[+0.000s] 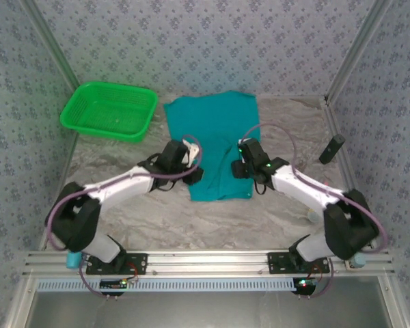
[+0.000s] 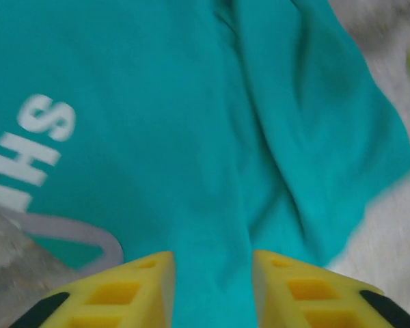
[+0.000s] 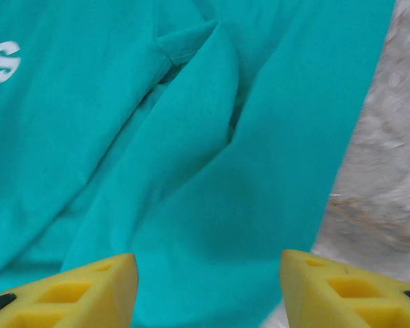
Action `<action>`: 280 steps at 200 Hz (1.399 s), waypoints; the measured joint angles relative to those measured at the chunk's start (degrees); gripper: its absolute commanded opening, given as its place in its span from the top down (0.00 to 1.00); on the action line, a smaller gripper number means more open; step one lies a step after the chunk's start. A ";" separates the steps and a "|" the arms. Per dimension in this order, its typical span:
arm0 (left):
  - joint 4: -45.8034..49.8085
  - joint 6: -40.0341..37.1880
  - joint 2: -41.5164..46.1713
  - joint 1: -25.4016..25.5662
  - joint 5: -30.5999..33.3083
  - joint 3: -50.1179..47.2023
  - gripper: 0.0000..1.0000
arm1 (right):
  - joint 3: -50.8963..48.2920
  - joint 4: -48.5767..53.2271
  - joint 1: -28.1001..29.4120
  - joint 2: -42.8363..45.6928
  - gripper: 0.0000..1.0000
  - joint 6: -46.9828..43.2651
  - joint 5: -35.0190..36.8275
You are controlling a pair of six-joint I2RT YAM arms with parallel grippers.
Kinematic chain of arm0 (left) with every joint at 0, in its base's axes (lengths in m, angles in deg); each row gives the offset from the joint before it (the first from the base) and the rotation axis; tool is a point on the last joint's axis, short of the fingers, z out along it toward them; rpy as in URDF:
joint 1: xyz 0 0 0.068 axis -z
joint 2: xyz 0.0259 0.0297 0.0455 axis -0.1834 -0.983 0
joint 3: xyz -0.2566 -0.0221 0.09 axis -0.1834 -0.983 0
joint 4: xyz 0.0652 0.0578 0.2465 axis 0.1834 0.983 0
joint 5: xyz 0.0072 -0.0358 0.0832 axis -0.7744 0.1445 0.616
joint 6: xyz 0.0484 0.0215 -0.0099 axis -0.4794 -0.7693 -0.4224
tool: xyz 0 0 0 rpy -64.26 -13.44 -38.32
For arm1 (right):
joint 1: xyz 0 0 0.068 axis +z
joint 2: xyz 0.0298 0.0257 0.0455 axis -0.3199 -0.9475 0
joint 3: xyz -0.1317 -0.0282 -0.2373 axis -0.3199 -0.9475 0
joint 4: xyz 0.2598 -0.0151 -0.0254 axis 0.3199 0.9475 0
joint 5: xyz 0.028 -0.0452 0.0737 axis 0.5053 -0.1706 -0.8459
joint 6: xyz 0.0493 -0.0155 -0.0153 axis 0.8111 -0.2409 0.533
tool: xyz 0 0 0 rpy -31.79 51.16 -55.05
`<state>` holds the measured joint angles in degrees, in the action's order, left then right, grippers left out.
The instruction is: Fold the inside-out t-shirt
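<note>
The inside-out t-shirt [image 1: 215,130] lies on the table as a long teal strip, folded lengthwise and running from the back toward the front. My left gripper [image 1: 193,164] hovers at its left edge, low over the cloth. In the left wrist view the teal cloth [image 2: 191,123] with white lettering [image 2: 37,147] lies flat below the left gripper [image 2: 213,263], whose yellow fingers stand apart with nothing pinched. My right gripper [image 1: 240,160] sits over the shirt's right half. In the right wrist view the right gripper [image 3: 208,263] is wide open above a creased fold [image 3: 191,102].
A bright green mesh basket [image 1: 109,109] stands at the back left, beside the shirt's top corner. A dark bar [image 1: 331,149] leans at the right wall. Crinkled grey sheeting [image 1: 191,219] covers the table in front of the shirt.
</note>
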<state>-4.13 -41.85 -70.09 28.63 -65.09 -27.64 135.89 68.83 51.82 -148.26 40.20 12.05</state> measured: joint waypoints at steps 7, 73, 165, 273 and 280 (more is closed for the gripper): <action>-0.48 1.75 -3.13 -0.50 -0.15 2.49 0.66 | 0.37 -0.35 0.44 -2.36 0.51 2.19 -0.20; -4.68 9.86 -15.82 4.87 1.73 2.51 0.67 | -7.08 3.30 4.96 -5.73 0.96 20.33 8.24; 2.64 13.94 4.63 10.67 -0.50 -13.20 0.48 | -11.15 17.05 8.94 16.65 0.67 22.27 6.32; -6.03 -8.15 -12.81 2.93 -12.87 2.08 0.46 | 1.42 2.58 4.00 -6.58 0.80 13.90 -9.57; -6.95 -9.14 -13.46 3.04 -12.94 2.08 0.45 | 0.28 2.03 3.65 -6.58 0.83 14.34 -9.35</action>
<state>-11.08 -50.98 -83.56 31.67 -78.03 -25.57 136.17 70.86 55.47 -154.84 54.54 2.70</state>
